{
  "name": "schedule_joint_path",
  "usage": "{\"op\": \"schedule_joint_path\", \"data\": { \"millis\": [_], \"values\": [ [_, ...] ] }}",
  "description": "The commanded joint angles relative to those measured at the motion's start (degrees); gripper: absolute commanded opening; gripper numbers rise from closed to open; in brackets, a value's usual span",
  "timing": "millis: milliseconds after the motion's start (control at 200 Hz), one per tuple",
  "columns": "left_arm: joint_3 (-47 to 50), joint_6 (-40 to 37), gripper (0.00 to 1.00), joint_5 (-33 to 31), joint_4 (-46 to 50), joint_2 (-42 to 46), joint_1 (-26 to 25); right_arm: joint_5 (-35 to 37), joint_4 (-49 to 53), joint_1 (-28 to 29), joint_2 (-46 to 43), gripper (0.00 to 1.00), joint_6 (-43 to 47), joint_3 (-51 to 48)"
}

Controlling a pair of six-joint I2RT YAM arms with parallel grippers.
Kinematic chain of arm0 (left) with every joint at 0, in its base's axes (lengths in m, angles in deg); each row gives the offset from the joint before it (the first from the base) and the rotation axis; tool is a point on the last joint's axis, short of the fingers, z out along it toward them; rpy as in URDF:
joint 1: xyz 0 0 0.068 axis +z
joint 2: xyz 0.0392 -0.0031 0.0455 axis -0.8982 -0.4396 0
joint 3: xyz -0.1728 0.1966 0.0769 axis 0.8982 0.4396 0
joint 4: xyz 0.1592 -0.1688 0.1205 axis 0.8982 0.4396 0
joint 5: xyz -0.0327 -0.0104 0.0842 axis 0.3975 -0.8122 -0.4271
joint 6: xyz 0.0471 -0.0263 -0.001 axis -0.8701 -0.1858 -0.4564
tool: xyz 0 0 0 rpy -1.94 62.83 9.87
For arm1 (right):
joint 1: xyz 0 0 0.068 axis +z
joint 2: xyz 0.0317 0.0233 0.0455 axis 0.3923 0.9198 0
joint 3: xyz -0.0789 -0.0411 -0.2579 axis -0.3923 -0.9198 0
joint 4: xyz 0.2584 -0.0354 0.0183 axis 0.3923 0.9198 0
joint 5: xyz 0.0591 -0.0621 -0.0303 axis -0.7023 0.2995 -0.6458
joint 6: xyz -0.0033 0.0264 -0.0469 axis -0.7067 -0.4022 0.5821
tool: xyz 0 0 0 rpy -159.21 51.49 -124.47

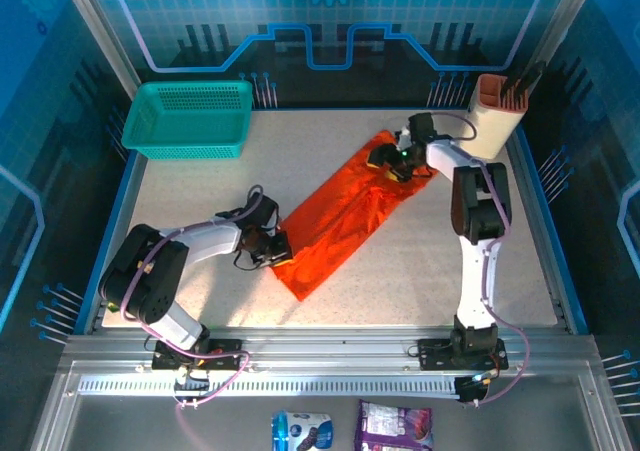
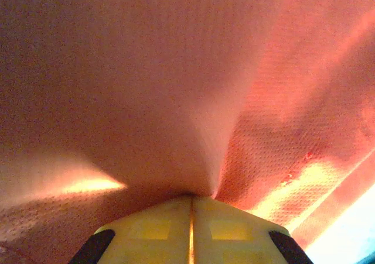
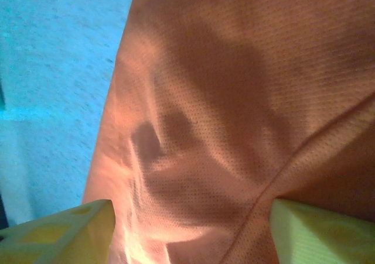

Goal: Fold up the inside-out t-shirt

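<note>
The inside-out t-shirt point(image 1: 340, 216) lies as a long orange-red strip running diagonally from near centre toward the back right of the table point(image 1: 200, 191). My left gripper point(image 1: 272, 251) sits at the strip's near-left edge, shut on the cloth. In the left wrist view its yellow fingers point(image 2: 152, 232) meet with the t-shirt point(image 2: 176, 88) pinched at their tips point(image 2: 191, 202) and draped over the camera. My right gripper point(image 1: 390, 161) is at the far end of the strip. In the right wrist view it point(image 3: 193, 217) is open, its fingers point(image 3: 58, 235) wide apart over the mesh cloth point(image 3: 234, 100), a seam crossing it.
A teal mesh basket point(image 1: 188, 119) stands at the back left. A tan holder with dark tools point(image 1: 497, 111) stands at the back right corner, just beyond the right arm. Two snack packets point(image 1: 395, 426) lie below the front rail. Bare table shows beside the shirt point(image 3: 53, 71).
</note>
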State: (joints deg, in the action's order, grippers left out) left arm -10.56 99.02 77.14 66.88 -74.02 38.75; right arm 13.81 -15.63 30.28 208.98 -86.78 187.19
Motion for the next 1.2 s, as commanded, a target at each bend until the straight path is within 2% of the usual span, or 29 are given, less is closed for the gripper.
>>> {"op": "schedule_joint_path", "data": {
  "millis": [0,255,410,510,625,815,1031,1191],
  "values": [
    [2.4,6.0,0.1,1.0,-1.7,-1.0,-4.0,-4.6,1.7,3.5,7.0,0.7,0.2,8.2],
    [-1.2,10.8,0.13,3.2,-4.6,-3.6,-11.6,-7.7,7.2,5.0,20.5,0.7,-0.2,32.1],
    [-3.2,11.4,0.15,3.6,-4.4,-2.7,-13.1,-10.9,11.7,4.9,22.2,0.69,-0.8,41.6],
    [-3.8,11.5,0.18,3.5,-4.7,-0.2,-12.9,-11.6,10.2,5.7,16.4,0.69,-2.2,36.9],
    [-5.6,10.5,0.2,2.2,-2.0,2.8,-12.2,-13.3,3.4,6.1,8.6,0.69,-7.0,25.4],
    [-8.2,6.5,0.21,-2.7,6.1,5.5,-9.9,-14.8,-4.5,7.6,0.4,0.68,-12.1,9.5],
    [-6.8,3.3,0.2,-4.8,9.6,5.5,-6.3,-16.5,-13.8,9.3,0.0,0.68,-16.7,-0.3],
    [-5.2,3.0,0.23,-4.5,10.2,6.6,-5.6,-15.9,-15.1,9.2,3.5,0.67,-17.1,-1.5]
  ]
}}
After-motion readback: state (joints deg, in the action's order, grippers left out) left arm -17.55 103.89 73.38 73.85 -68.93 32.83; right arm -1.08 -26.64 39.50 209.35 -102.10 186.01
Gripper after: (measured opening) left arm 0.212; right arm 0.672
